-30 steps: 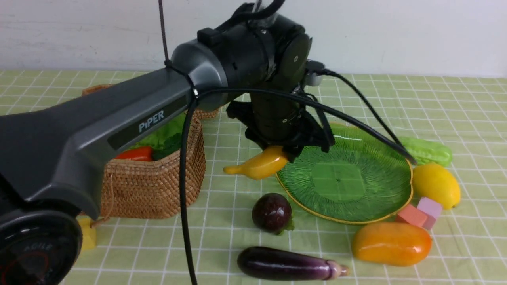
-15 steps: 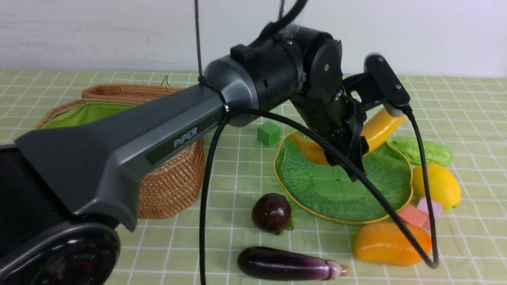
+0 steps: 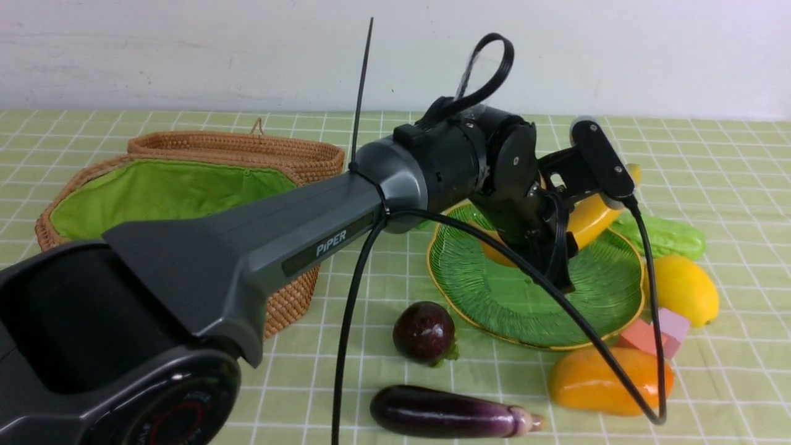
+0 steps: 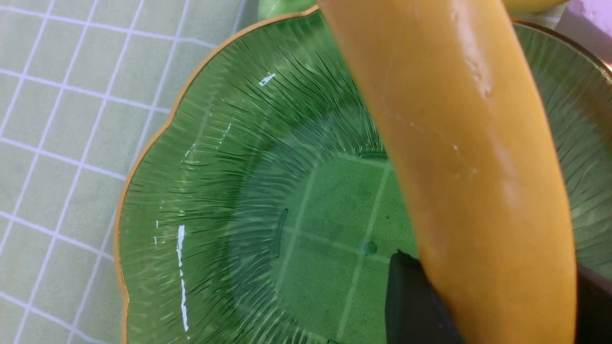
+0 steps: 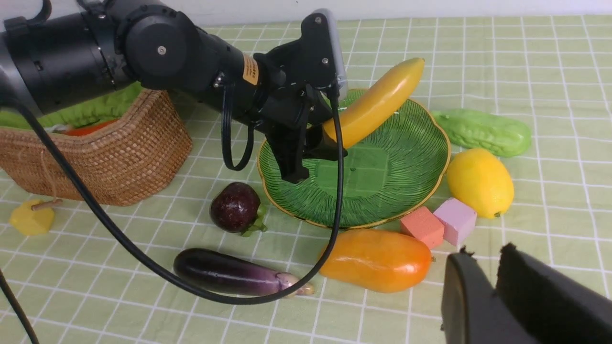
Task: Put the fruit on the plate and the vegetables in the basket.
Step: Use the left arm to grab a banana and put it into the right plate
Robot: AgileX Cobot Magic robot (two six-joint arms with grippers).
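Banana [image 3: 590, 222] is clasped around its middle in the left gripper [image 3: 551, 272], held above the plate [image 3: 494, 315]. The left arm [image 3: 315, 247] reaches in from the near left, past the basket [image 3: 293, 303], its gripper angled downward. The fruit's long axis slants left to right, the right end pointing up. The right gripper [image 5: 484, 253] has its fingers slightly apart. Checked green cloth [image 3: 729, 383] covers the table, a pale wall [image 3: 618, 62] behind
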